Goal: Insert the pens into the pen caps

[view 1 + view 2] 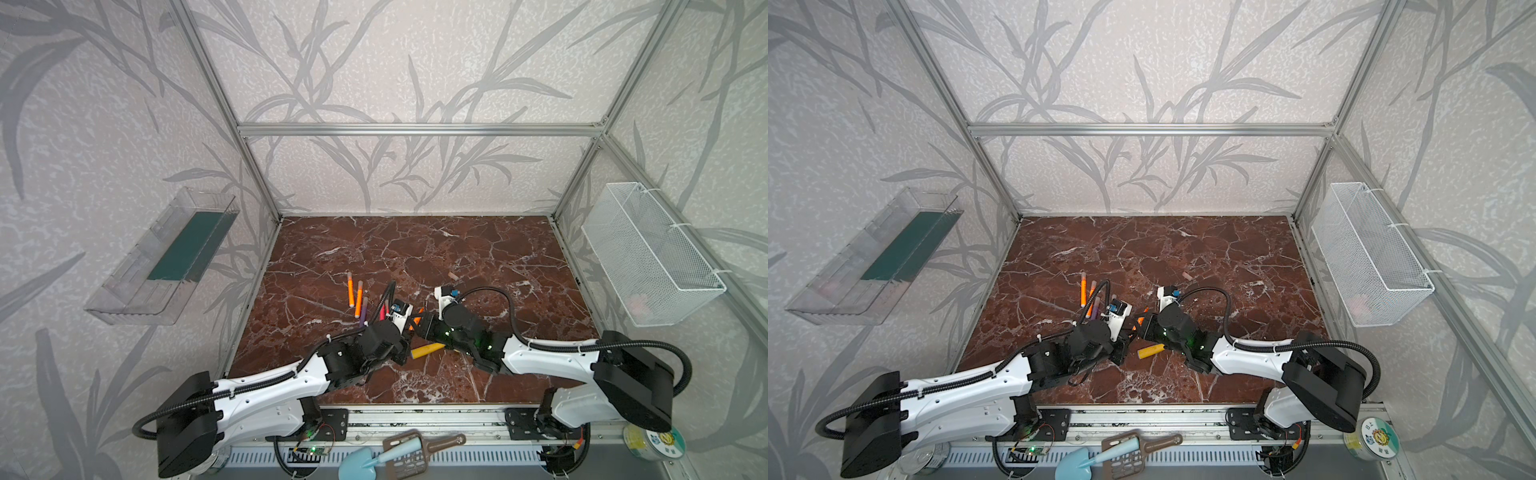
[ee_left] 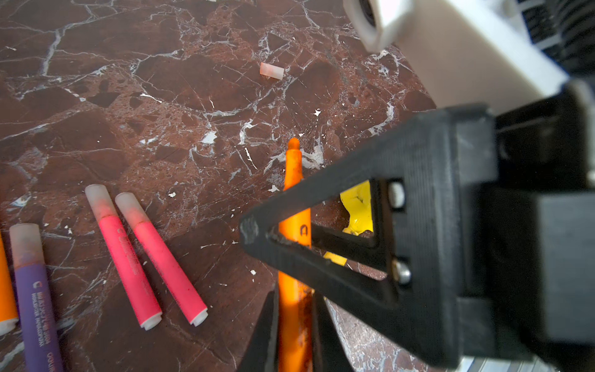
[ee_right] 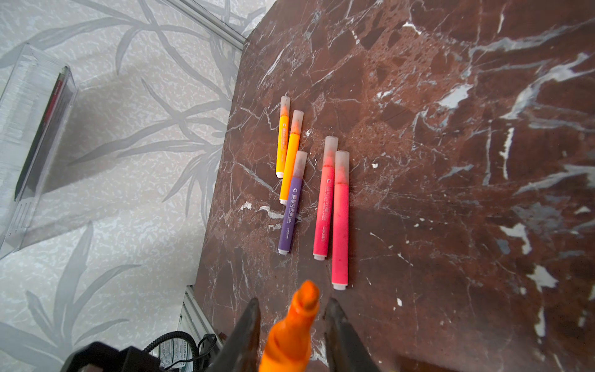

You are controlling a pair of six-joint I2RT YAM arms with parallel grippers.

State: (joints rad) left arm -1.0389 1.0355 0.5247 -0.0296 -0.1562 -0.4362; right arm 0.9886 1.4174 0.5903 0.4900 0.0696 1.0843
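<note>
Left wrist view: left gripper [image 2: 294, 291] was clamped on the uncapped orange pen [image 2: 294, 167], nib pointing away from it. One loose pen cap [image 2: 272, 71] lay well apart on the counter [image 2: 128, 135].

Right wrist view: right gripper [image 3: 293, 302] had its jaws parted either side of the same pen's nib, gaps showing on both sides, no cap in it. Five capped pens [image 3: 325, 199] lay flat beyond.

Risk: if the right closed on the nib, it could smear ink or twist the pen in the left's hold. The cap would stay out of reach.

Both top views: both arms were stretched low, wrists meeting near the counter's middle. Cap lay beyond the right wrist.
</note>
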